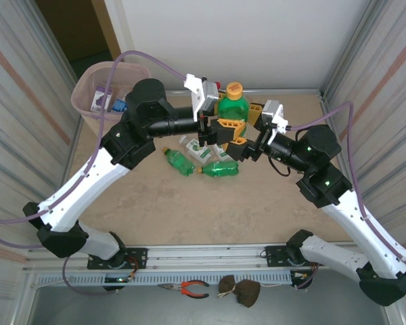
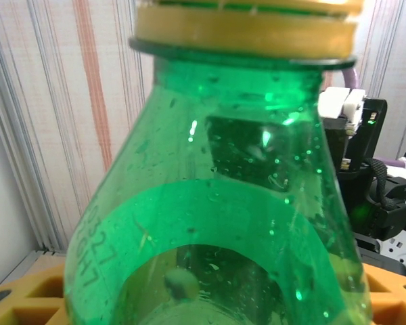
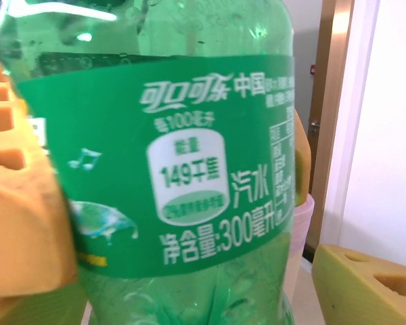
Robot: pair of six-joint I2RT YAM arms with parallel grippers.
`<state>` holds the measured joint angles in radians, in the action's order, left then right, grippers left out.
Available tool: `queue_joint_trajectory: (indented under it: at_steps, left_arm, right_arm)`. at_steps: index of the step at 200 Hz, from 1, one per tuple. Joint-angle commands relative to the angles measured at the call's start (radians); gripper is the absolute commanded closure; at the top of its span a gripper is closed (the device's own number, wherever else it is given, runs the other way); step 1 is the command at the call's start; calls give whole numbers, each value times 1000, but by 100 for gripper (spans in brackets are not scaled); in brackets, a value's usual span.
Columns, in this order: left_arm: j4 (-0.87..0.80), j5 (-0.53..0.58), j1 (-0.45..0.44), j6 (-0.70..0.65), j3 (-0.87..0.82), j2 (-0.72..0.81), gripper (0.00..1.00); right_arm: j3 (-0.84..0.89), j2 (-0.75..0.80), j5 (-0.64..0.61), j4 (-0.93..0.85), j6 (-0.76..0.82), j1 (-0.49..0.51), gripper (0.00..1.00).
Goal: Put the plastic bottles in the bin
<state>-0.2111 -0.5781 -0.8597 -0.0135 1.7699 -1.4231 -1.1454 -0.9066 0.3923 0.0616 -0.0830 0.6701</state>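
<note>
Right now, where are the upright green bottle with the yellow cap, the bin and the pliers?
green bottle with yellow cap (image 1: pixel 231 110): top external view, green body.
bin (image 1: pixel 81 101): top external view, left wall.
pliers (image 1: pixel 193 290): top external view, red handles.

Left arm and right arm bent inward, wrists facing each other at centre. I've got the left gripper clamped on the green bottle. Right gripper spread wide: one finger touching it, other clear.

Bright, even light, perhaps from the far right; soft shadows. The green bottle glints, its near surface slightly blurred.
</note>
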Motion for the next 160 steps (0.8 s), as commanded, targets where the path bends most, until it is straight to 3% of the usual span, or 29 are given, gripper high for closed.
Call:
queue_joint_trajectory:
  at_steps: [1,59,117,160]
  left_arm:
    - [-50,54,7,-30,47,17,48]
    - [-90,88,176,86,47,25,50]
    - [-65,113,480,342,-48,50,54]
    - [15,226,669,569,-187,56,56]
  right_arm:
    - [5,33,-3,5,12,6,14]
    - [19,71,-27,-38,12,7,11]
    - [25,85,-52,-60,17,6,11]
    - [20,78,-52,-64,22,7,11]
